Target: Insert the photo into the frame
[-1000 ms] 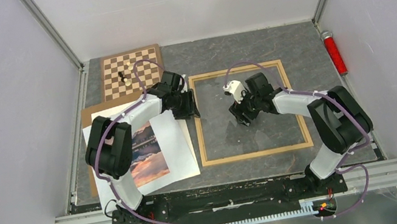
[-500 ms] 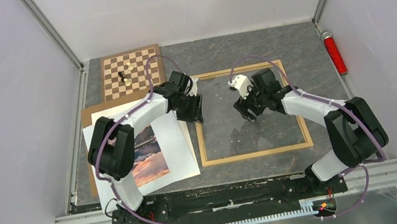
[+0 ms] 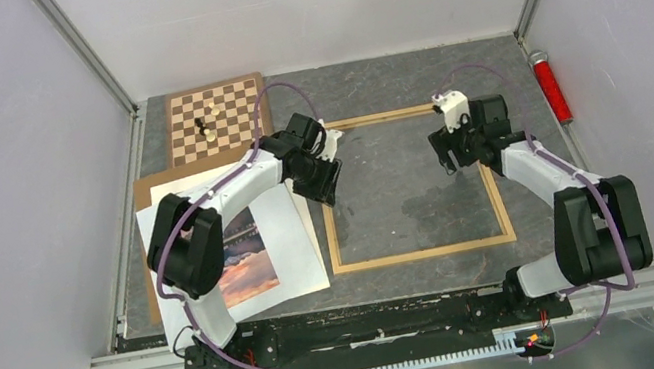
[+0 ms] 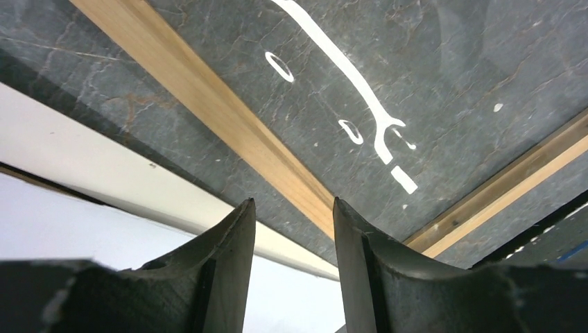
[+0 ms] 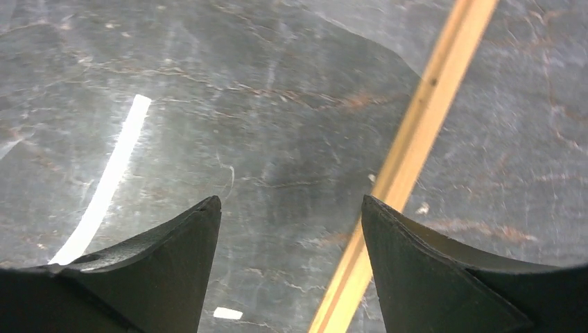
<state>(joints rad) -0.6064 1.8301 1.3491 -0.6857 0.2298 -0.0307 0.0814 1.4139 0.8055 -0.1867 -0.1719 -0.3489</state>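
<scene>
1. Top external view: photo (image 3: 243, 258) lying near left on white sheets (image 3: 297, 240), outside the frame, partly hidden by the left arm.
2. Frame (image 3: 417, 254) flat at centre, unfilled, ready for loading.
3. Left gripper (image 4: 291, 205): half open, astride the left rail, clamping nothing; likely placed to steady or lift.
4. Right gripper (image 5: 291, 201): wide open, empty, above the right rail, likely for the same purpose.

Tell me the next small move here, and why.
Probably lower the right fingers onto the frame's right bar and close: they hang open above it, the left fingers straddle its left bar, and the photo lies outside the frame.
</scene>
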